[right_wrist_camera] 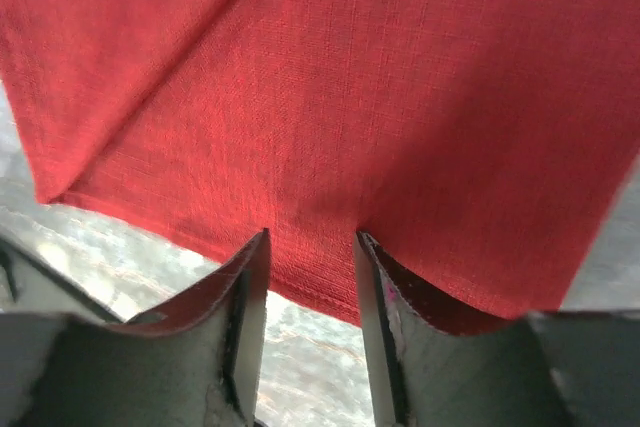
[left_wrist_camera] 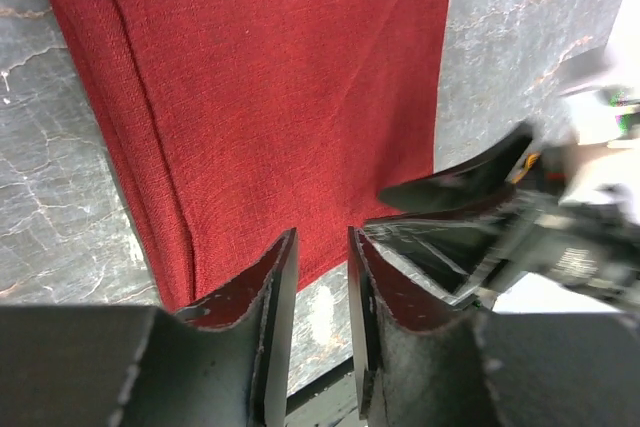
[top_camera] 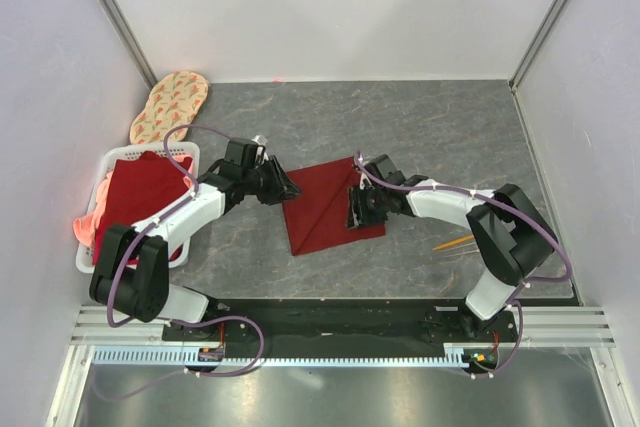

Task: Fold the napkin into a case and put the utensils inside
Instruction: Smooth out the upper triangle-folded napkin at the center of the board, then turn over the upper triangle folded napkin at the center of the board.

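A: What is on the left side?

B: A mat (top_camera: 168,107) lies in the far left corner of the table (top_camera: 450,137). Just beside it, a white basket (top_camera: 150,153) holds a stack of red cloth (top_camera: 140,192).

A: And the left gripper?

B: The left gripper (top_camera: 290,190) is at the left edge of the napkin (top_camera: 325,212). In its wrist view the left gripper (left_wrist_camera: 322,237) has its jaws apart with a narrow gap, and nothing is between them. The cloth starts just past the tips, so the gripper is released.

A: Where is the napkin?

B: It lies flat in the middle of the table, between the two grippers. It is folded, with one crease running from its far corner to its near corner.

A: And the right gripper?

B: The right gripper (top_camera: 358,207) is at the napkin's right edge. In its wrist view the right gripper (right_wrist_camera: 310,239) also has its jaws apart. The napkin (right_wrist_camera: 380,97) has its hem across the gap, but the jaws do not pinch it. This gripper is released too.

A: And the utensils?

B: The utensils (top_camera: 455,242) lie on the table to the right, well apart from the napkin and partly under the right arm (top_camera: 505,227). Only an orange-gold piece is clear.
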